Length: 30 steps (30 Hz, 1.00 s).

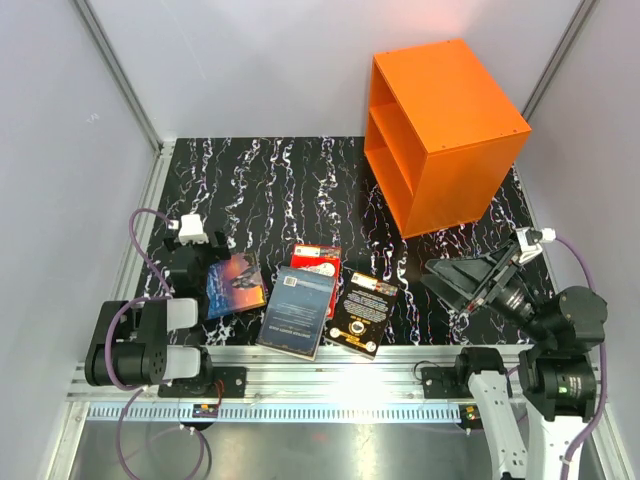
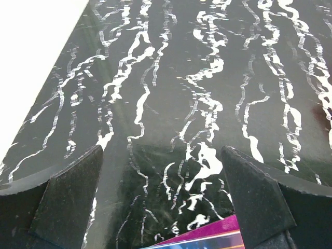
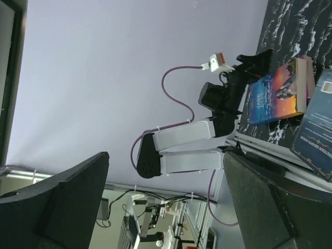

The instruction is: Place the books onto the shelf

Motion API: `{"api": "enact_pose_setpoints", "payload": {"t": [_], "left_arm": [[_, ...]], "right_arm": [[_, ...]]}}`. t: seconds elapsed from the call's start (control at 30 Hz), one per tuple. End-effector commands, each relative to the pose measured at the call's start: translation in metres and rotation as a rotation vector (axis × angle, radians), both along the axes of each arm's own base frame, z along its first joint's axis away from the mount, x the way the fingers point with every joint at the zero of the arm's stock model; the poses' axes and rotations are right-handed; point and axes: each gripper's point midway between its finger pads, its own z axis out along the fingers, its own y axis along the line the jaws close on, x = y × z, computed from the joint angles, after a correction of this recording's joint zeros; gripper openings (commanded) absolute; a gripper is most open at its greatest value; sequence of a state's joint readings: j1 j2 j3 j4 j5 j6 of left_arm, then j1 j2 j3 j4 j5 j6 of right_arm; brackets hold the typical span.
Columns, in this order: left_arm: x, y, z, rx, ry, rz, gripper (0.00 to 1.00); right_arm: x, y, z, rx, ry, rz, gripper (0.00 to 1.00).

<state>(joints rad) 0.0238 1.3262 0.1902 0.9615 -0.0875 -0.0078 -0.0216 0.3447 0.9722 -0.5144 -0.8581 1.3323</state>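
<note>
Nearest, left gripper (image 2: 162, 155) low over table (image 1: 270, 190), fingers spread wide, holding nothing, with purple corner of book under fantasy book (image 1: 236, 285) just below. Right gripper (image 1: 447, 285) also wide and empty, turned sideways, well apart from every book.

Grey-blue book (image 1: 297, 310) lying partly on red-and-white book (image 1: 316, 258), black book (image 1: 362, 310) just beside. Likely to drag a neighbour along when pulling only one.

All five lying on a smooth top or on another book, so hard to get a finger under. Probably sliding away under a push, perhaps over near edge of table.

Shelf (image 1: 470, 180) at far right, both compartments empty, openings facing left, well apart from books. Risk of catching middle board or side wall with a tilted book, or of pushing whole shelf back.
</note>
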Motion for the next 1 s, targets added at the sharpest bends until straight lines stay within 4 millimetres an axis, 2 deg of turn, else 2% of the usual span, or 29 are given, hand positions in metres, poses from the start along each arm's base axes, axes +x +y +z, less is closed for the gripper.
{"api": "enact_pose_setpoints", "payload": {"t": [0.0, 0.03, 0.07, 0.13, 0.17, 0.2, 0.23, 0.27, 0.3, 0.33, 0.37, 0.43, 0.47, 0.5, 0.53, 0.57, 0.63, 0.67, 0.7, 0.73, 0.77, 0.8, 0.87, 0.93, 0.97], "left_arm": [[0.013, 0.022, 0.055, 0.001, -0.169, 0.157, 0.99], [0.011, 0.023, 0.046, 0.003, -0.091, 0.2, 0.99], [0.009, 0.035, 0.049, -0.031, -0.064, 0.292, 0.99], [0.012, 0.045, 0.066, -0.053, 0.039, 0.386, 0.99], [0.012, 0.042, 0.071, -0.086, 0.07, 0.388, 0.99], [0.013, 0.038, 0.079, -0.098, 0.098, 0.369, 0.99], [0.009, 0.036, 0.092, -0.123, 0.135, 0.378, 0.99], [0.011, 0.024, 0.103, -0.213, 0.118, 0.345, 0.99], [0.006, 0.015, 0.105, -0.248, 0.144, 0.308, 0.99], [0.002, 0.005, 0.132, -0.298, 0.074, 0.249, 0.99], [0.001, -0.015, 0.143, -0.394, 0.06, 0.163, 0.99], [-0.006, -0.037, 0.167, -0.469, 0.023, 0.03, 0.99], [-0.013, -0.051, 0.18, -0.574, -0.007, -0.022, 0.99], [-0.017, -0.054, 0.177, -0.67, 0.01, 0.004, 0.99], [-0.021, -0.056, 0.169, -0.758, 0.044, 0.044, 0.99], [-0.025, -0.056, 0.161, -0.822, 0.078, 0.055, 0.99], [-0.029, -0.065, 0.14, -0.772, 0.216, 0.008, 0.99], [-0.033, -0.067, 0.132, -0.703, 0.274, 0.015, 0.99], [-0.044, -0.073, 0.116, -0.67, 0.389, 0.039, 0.99], [-0.049, -0.077, 0.106, -0.638, 0.444, 0.047, 0.99], [-0.056, -0.083, 0.095, -0.602, 0.503, 0.065, 0.99], [-0.07, -0.082, 0.07, -0.569, 0.619, 0.124, 0.99], [-0.081, -0.093, 0.052, -0.499, 0.697, 0.129, 0.99], [-0.104, -0.088, 0.036, -0.432, 0.791, 0.229, 0.99], [-0.112, -0.088, 0.034, -0.471, 0.781, 0.307, 0.99]], "right_arm": [[0.006, -0.009, -0.016, -0.095, 0.122, -0.091, 1.0], [0.013, -0.012, -0.022, -0.133, 0.157, -0.105, 1.0], [0.015, -0.013, -0.034, -0.141, 0.22, -0.11, 1.0], [0.021, -0.011, -0.041, -0.11, 0.259, -0.091, 1.0], [0.025, -0.009, -0.03, -0.085, 0.189, -0.08, 1.0], [0.026, -0.008, -0.029, -0.058, 0.17, -0.077, 1.0], [0.03, -0.008, -0.042, 0.004, 0.228, -0.077, 1.0], [0.035, -0.007, -0.037, 0.045, 0.184, -0.073, 1.0], [0.039, -0.006, -0.039, 0.085, 0.186, -0.06, 1.0], [0.048, -0.006, -0.057, 0.159, 0.269, -0.048, 1.0], [0.051, -0.005, -0.051, 0.185, 0.226, -0.029, 1.0], [0.059, -0.004, -0.058, 0.17, 0.235, -0.022, 1.0], [0.062, -0.005, -0.067, 0.136, 0.278, -0.039, 1.0], [0.065, -0.006, -0.073, 0.024, 0.21, -0.054, 1.0], [0.069, -0.008, -0.058, -0.045, 0.179, -0.072, 1.0], [0.073, -0.018, -0.08, -0.123, 0.293, -0.142, 1.0], [0.08, -0.024, -0.086, -0.221, 0.294, -0.163, 1.0], [0.084, -0.021, -0.087, -0.212, 0.288, -0.146, 1.0], [0.085, -0.019, -0.091, -0.195, 0.299, -0.129, 1.0], [0.089, -0.017, -0.111, -0.161, 0.38, -0.116, 1.0], [0.089, -0.014, -0.118, -0.15, 0.406, -0.089, 1.0], [0.09, -0.013, -0.128, -0.169, 0.42, -0.073, 1.0], [0.091, -0.016, -0.144, -0.227, 0.469, -0.07, 1.0], [0.089, -0.02, -0.146, -0.324, 0.472, -0.066, 1.0], [0.091, -0.024, -0.146, -0.356, 0.482, -0.086, 1.0]]}}
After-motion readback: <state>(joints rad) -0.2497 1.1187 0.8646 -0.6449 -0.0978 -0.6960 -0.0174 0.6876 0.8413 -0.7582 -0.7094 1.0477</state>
